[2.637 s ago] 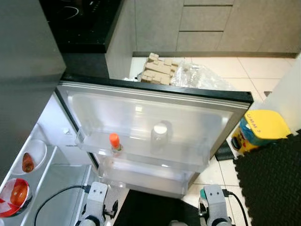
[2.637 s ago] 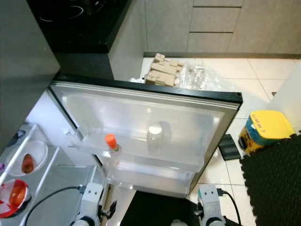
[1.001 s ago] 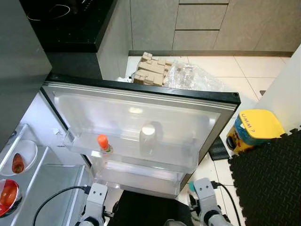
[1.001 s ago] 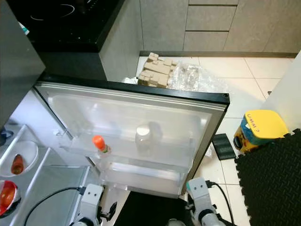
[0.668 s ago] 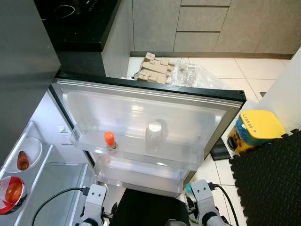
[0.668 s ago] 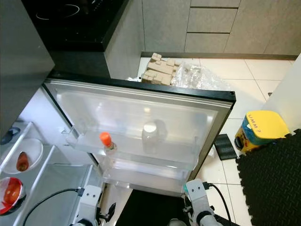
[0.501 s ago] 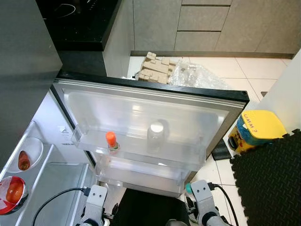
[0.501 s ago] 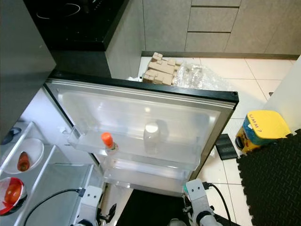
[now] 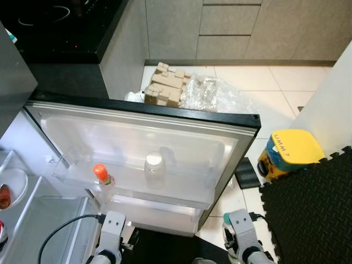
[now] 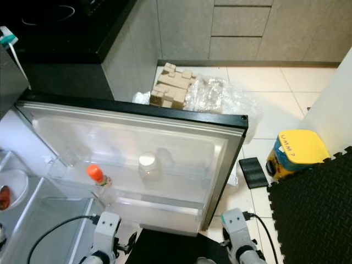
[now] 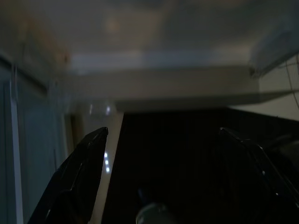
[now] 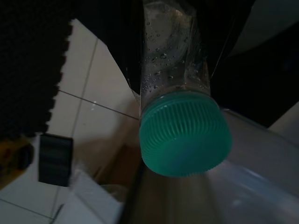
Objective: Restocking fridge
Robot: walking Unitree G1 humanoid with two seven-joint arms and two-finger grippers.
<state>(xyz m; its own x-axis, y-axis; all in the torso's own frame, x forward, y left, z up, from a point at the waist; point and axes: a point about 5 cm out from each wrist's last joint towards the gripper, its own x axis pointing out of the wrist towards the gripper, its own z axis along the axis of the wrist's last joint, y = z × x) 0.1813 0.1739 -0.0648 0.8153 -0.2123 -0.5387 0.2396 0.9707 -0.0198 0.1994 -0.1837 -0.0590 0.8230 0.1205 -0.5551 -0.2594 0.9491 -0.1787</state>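
The fridge door [image 9: 187, 140] stands wide open before me. Its upper door shelf [image 9: 184, 190] holds an orange-capped bottle [image 9: 101, 174] and a white-lidded clear jar [image 9: 153, 166], both upright. My right gripper [image 12: 175, 60] is shut on a clear wet bottle with a green cap [image 12: 184, 133]; its wrist [image 9: 241, 231] sits low by the door's free edge. My left gripper [image 11: 163, 172] is open with nothing between its black fingers [image 11: 79, 177], held low under the door; its wrist [image 9: 113, 230] is below the lower door shelf.
On the tiled floor beyond the door lie cardboard pieces [image 9: 165, 85] and crumpled plastic wrap [image 9: 217, 96]. A yellow-and-blue container [image 9: 289, 154], a small black pad [image 9: 246, 173] and a black foam mat [image 9: 308, 220] are to the right. A bowl with something red in it [image 9: 5, 192] sits inside the fridge.
The whole picture has slid to the left, so the camera has turned. Both wrists stay low at the bottom edge. The bottle and jar on the door shelf have not moved.
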